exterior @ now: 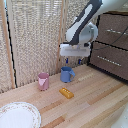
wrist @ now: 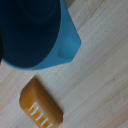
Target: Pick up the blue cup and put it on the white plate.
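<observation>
Blue matte mug (exterior: 67, 74) upright mid-desk on wooden planks, gripper (exterior: 73, 61) hovering just above, fingers apart, empty. White round plate (exterior: 18, 116) at near corner, exterior view's left. Wrist view: mug (wrist: 37, 32) beside orange block (wrist: 41, 104).

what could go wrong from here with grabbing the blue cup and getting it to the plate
1. The gripper hovers right above the blue cup; a slightly off descent could strike the rim and tip it.
2. The yellow block lies close in front of the cup and could get knocked.
3. The pink cup stands between the cup and the white plate; a low carry might clip it.
</observation>
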